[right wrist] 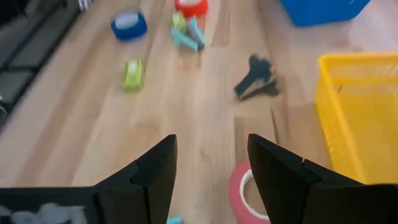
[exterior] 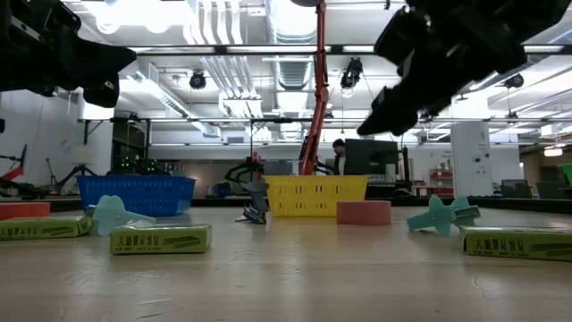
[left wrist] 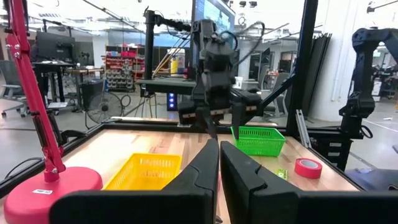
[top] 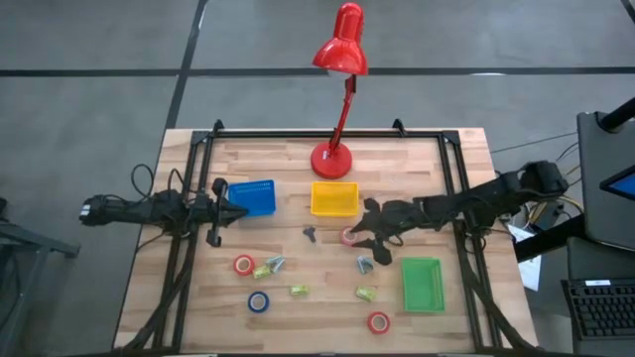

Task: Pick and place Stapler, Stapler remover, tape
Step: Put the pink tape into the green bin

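Nothing looks sorted yet: the blue bin, yellow bin and green bin appear empty, while tape rolls, small green staple boxes and staple removers lie scattered on the table. The right gripper hangs with fingers partly open and empty, a red tape roll just below and between them, untouched. The left gripper waits beside the blue bin, fingers nearly together, holding nothing.

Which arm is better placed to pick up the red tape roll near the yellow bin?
The right. Its pincer hovers open right beside that tape roll, which shows just ahead of its fingers in the right wrist view. The left pincer is shut and sits by the blue bin, farther off.
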Robot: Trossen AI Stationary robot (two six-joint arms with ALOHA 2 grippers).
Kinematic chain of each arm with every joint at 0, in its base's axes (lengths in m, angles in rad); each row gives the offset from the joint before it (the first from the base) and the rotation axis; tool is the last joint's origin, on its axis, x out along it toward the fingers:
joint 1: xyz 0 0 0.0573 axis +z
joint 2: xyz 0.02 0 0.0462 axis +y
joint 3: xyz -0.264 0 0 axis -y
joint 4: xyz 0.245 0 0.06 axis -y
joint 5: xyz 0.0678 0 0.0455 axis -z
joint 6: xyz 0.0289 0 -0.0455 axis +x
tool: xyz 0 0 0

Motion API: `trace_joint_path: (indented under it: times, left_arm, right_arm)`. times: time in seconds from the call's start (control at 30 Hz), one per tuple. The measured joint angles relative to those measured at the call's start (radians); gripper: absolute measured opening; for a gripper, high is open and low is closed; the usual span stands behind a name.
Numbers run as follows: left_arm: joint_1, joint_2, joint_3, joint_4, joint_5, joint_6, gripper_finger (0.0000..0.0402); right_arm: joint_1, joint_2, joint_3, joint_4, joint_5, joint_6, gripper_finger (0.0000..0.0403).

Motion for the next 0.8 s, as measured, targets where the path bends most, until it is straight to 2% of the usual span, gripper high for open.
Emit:
trace_joint_path:
  times: [0.17,0.43,0.6,0.8]
  left_arm:
    - [0.000,0.002,0.000,-0.001,0.000,0.000,0.0021]
    - [0.000,0.009,0.000,-0.009,0.000,0.000,0.0019]
    - [0.000,0.013,0.000,-0.018,0.000,0.000,0.0021]
    - [0.000,0.015,0.000,-0.018,0.000,0.000,0.0019]
  right_arm:
    - [0.032,0.109,0.032,0.001,0.015,-0.039,0.0182]
    - [0.042,0.239,0.098,-0.102,0.123,-0.046,0.0171]
    - [0.049,0.275,0.132,-0.144,0.177,-0.057,0.0171]
    - [0.049,0.298,0.144,-0.168,0.185,-0.051,0.0157]
